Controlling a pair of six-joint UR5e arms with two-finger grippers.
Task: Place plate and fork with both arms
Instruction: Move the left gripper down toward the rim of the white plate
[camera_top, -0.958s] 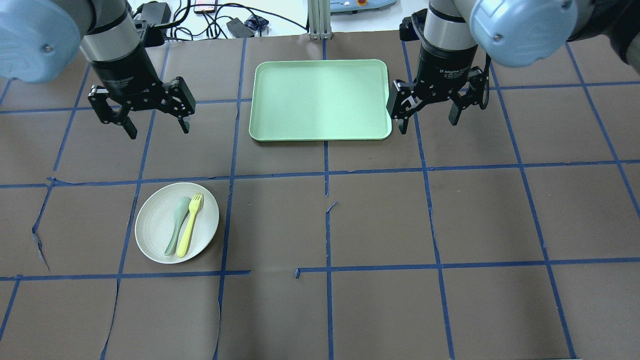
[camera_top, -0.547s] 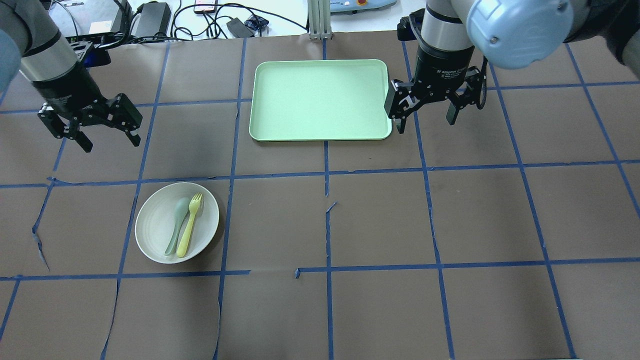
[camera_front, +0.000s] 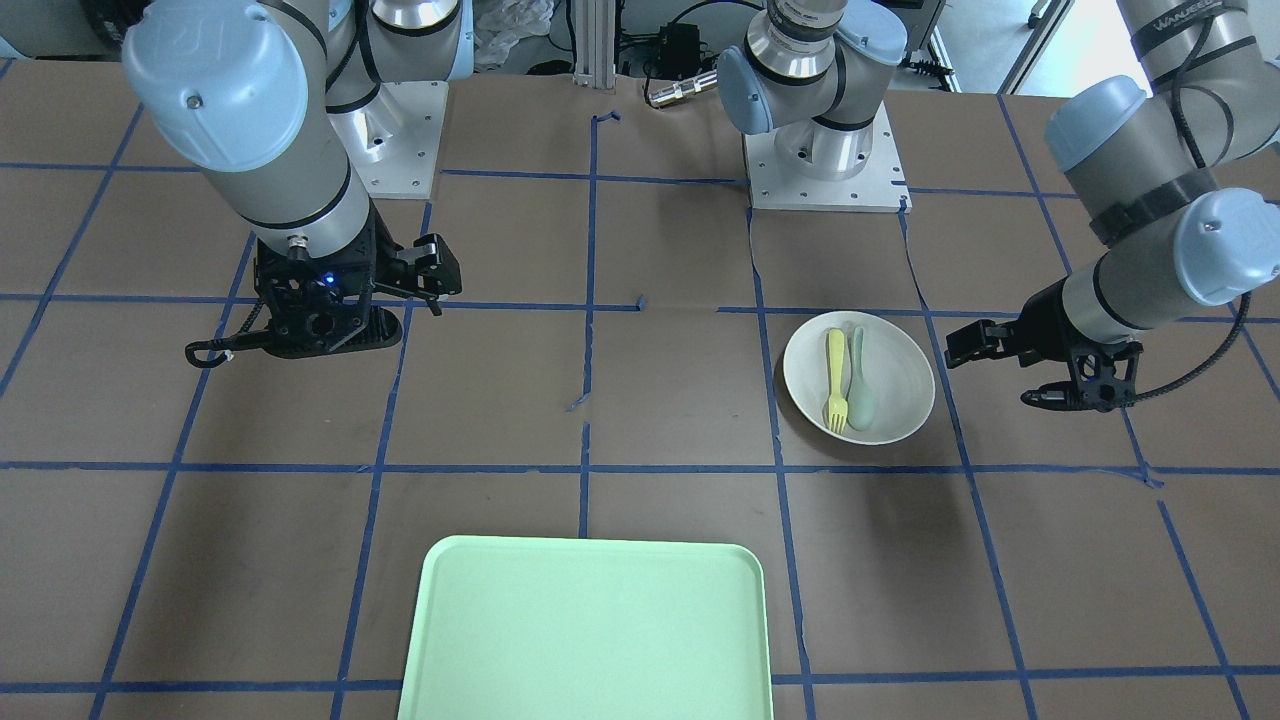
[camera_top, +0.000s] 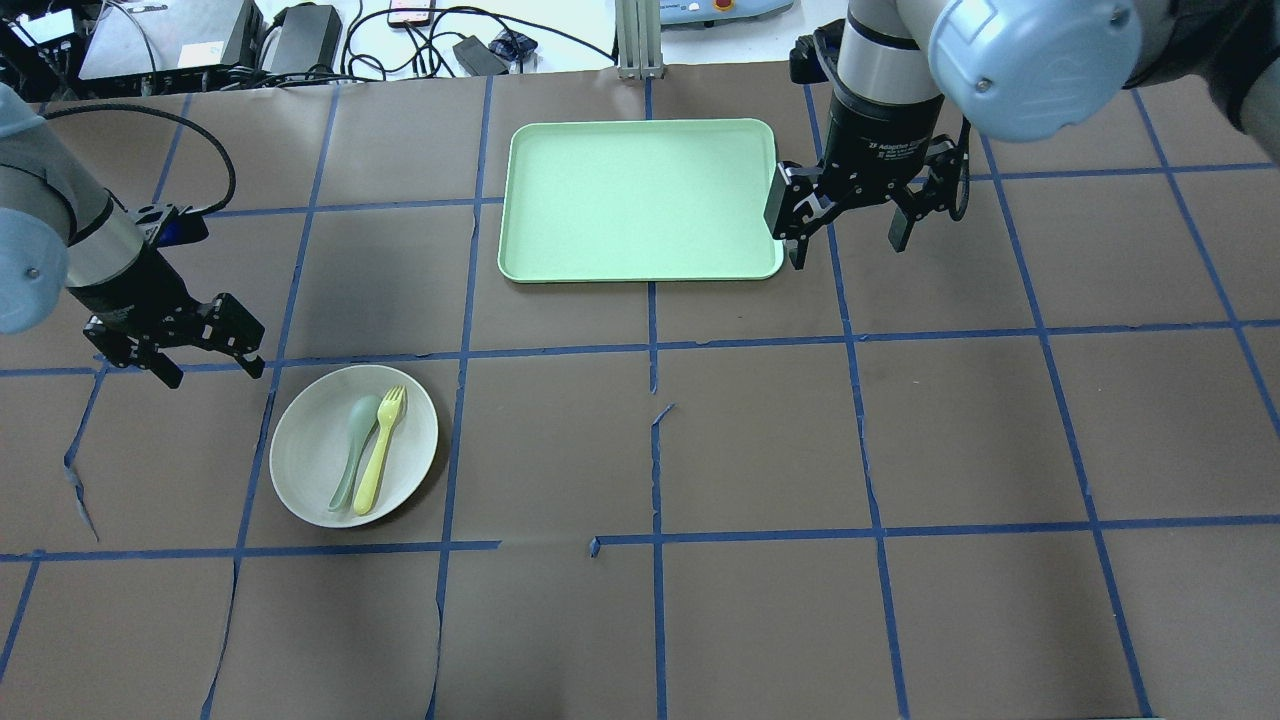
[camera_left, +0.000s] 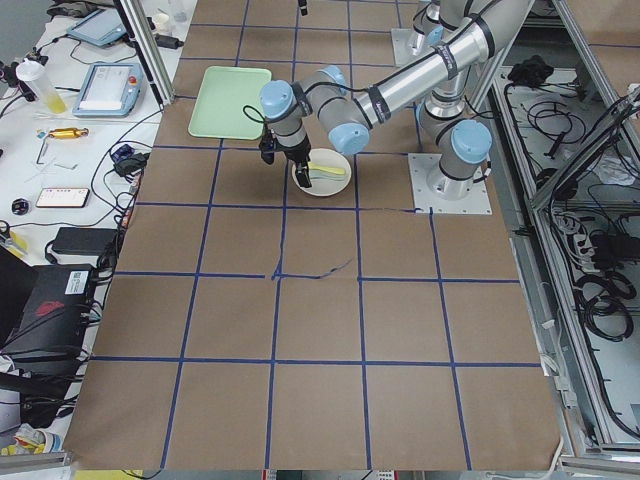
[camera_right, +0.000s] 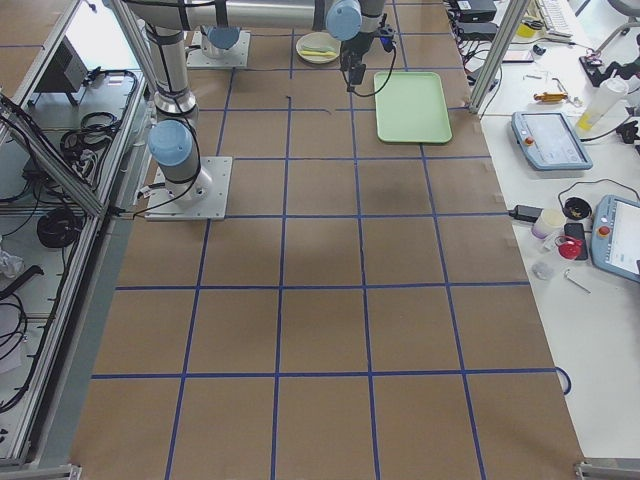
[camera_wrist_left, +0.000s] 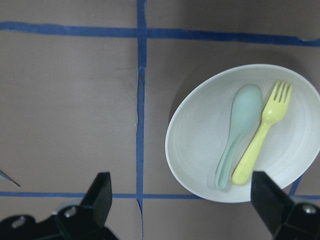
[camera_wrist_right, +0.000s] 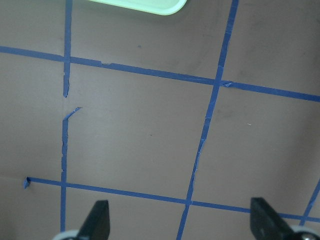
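The off-white plate (camera_top: 310, 450) lies on the table's left half, in front of the robot. It holds the pale-yellow fork (camera_top: 380, 455) and a grey-green spoon (camera_top: 352, 455) side by side. My left gripper (camera_top: 213, 372) is open and empty, just up-left of the plate's rim and apart from it. Its wrist view shows the plate (camera_wrist_left: 200, 145) and the fork (camera_wrist_left: 260, 140) between the open fingers. My right gripper (camera_top: 846, 253) is open and empty, beside the right edge of the mint-green tray (camera_top: 640, 200). The front view shows the plate (camera_front: 895, 385) and fork (camera_front: 835, 375) too.
The tray holds nothing and lies at the table's far middle. Cables and power bricks (camera_top: 300, 30) lie beyond the far edge, with an aluminium post (camera_top: 640, 40) behind the tray. The brown table cover carries a grid of blue tape with small tears.
My left gripper has swung left and then back toward the robot, coming down close to the plate's upper-left rim. My right gripper has hardly moved. Plate, fork and spoon have not moved.
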